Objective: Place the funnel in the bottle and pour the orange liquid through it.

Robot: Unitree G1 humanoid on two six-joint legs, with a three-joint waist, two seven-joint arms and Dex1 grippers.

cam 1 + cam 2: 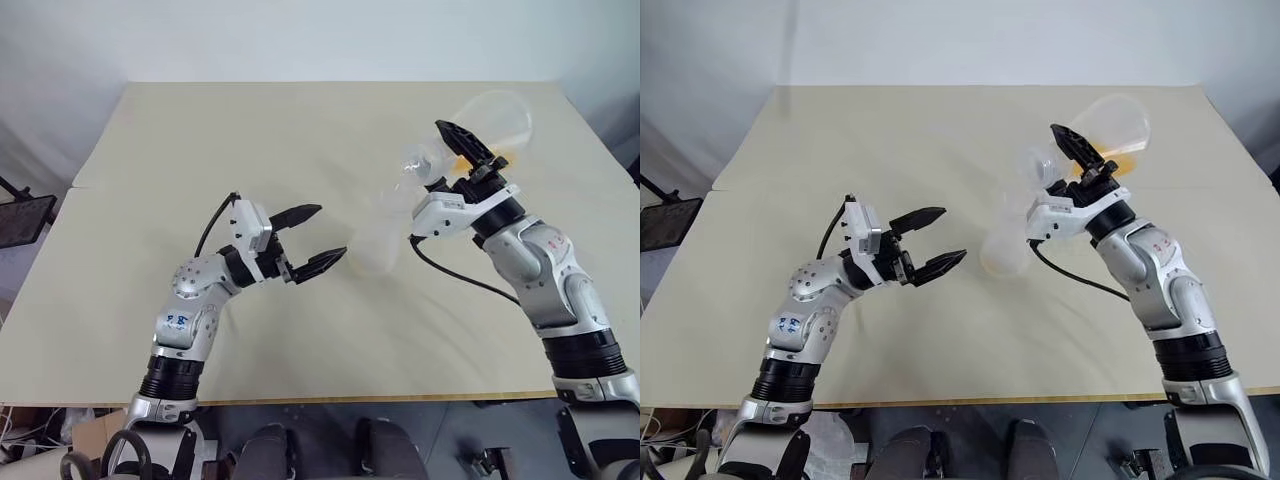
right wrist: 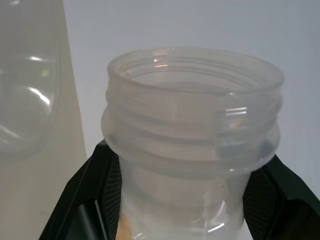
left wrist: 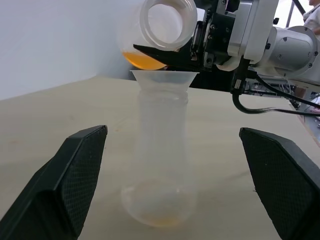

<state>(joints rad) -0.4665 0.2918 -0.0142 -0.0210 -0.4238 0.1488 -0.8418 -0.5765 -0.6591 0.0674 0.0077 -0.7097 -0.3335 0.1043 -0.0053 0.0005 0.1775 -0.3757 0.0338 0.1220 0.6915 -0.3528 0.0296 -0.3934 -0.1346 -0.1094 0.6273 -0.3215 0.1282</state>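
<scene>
Right now the right gripper (image 1: 462, 150) is clamped on the neck of the pouring vessel (image 1: 495, 120), fingers on either side just under the threaded mouth (clear in the right wrist view). Vessel is tipped, mouth toward the funnel (image 3: 164, 79), belly up and away from the hand. Orange liquid (image 3: 144, 60) pools in the low side of the belly, close behind the neck; I can't see a stream leaving the mouth yet.

Step in hand, as I read it: the pour. Funnel already sits in the bottle (image 3: 159, 165) neck, rim flared just above it. A faint orange trace shows at the bottle's base, so either a little is through or it's a reflection; can't tell.

How to do it well:
- Keep the vessel's mouth over the funnel rim, not beside it. In the left wrist view the mouth hangs just above and slightly to one side of the funnel.
- Roll slowly. The funnel is small and about neck-wide, so a fast tip would likely overflow it.
- Don't knock the funnel with the lower finger, which passes very near its rim.

Left gripper (image 1: 312, 238) is wide open, holding nothing, fingers pointing at the bottle, which stands just beyond the fingertips and between their lines. Nothing steadies the bottle; closing on its body would guard against a tip.

Relative to the right hand, bottle and funnel sit just below and in front of the fingertips, on the table (image 1: 200, 130).
</scene>
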